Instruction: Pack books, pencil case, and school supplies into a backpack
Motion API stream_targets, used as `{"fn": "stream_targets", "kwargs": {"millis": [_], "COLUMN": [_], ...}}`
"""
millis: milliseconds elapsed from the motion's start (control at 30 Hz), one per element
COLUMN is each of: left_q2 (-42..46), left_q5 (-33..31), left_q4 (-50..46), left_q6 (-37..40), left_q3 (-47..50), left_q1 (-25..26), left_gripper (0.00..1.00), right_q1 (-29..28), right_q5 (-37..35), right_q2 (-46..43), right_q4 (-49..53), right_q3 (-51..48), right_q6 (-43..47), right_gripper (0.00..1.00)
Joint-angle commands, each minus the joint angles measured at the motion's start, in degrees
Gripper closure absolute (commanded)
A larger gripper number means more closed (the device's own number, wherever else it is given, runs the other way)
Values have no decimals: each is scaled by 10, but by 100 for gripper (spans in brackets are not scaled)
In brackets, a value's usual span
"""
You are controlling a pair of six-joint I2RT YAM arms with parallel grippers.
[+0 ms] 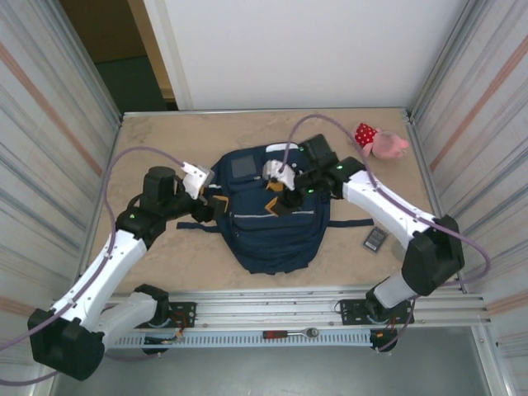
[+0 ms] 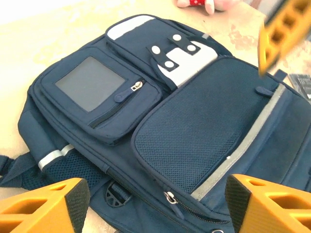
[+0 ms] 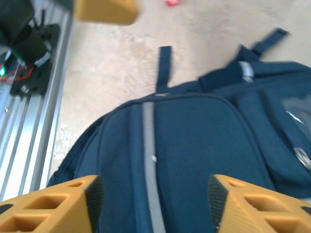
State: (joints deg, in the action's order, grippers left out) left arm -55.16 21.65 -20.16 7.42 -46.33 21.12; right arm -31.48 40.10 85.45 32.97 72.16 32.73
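Both arms are bent inward toward each other. The left gripper (image 2: 156,196) is held with jaws spread wide, nothing clasped; the right gripper (image 3: 154,191) is likewise parted and empty.

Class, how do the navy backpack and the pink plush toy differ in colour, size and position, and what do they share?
Colour: the backpack is navy with white patches; the plush toy is pink and red.
Size: the backpack is far bigger than the plush toy.
Position: the backpack lies centrally; the plush toy lies near the far right corner.
Both rest on the table.
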Motion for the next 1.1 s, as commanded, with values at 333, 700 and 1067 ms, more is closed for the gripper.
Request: {"fn": "stream_targets", "kwargs": {"millis": [333,700,1067], "left_q2": [-79,-83,-65], "left_q5": [-29,-39,-41], "left_q4": [-29,-15,-7], "left_q6": [63,27,16], "left_q3": [-66,-63,-42], "left_q1": [71,82,82], "left_gripper": [21,21,20], "right_q1": [313,456,457], "right_q5": [-204,-304,-367], "right_q2": [-102,-43,23], "right_q4": [246,282,201], "right_q3": [-53,-185,-203], "right_q6": [-519,-573,-584], "right_gripper": [34,22,17]}}
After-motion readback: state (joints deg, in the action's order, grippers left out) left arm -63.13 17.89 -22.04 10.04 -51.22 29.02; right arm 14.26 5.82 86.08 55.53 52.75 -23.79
